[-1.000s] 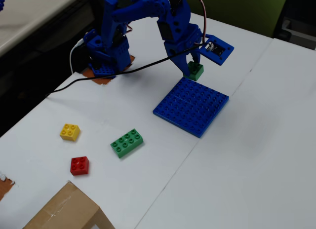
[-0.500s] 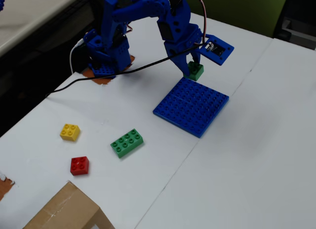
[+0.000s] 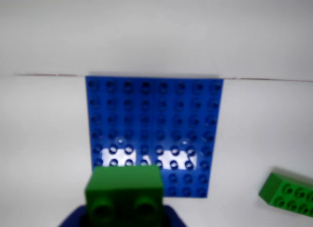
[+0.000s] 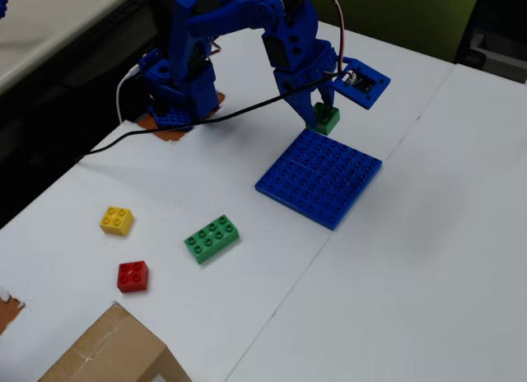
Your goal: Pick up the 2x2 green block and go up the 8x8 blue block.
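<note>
We see a hobby robotics bench in what looks like a lab or office: white tabletops (image 4: 428, 258) butted edge to edge, a blue 3D-printed arm (image 4: 247, 36) clamped at 11 o'clock with its black cable (image 4: 206, 123) trailing, toy bricks (image 4: 212, 238) scattered at 8 o'clock, a cardboard box (image 4: 111, 353) at 7, a green wall (image 4: 403, 16) at 1.
</note>
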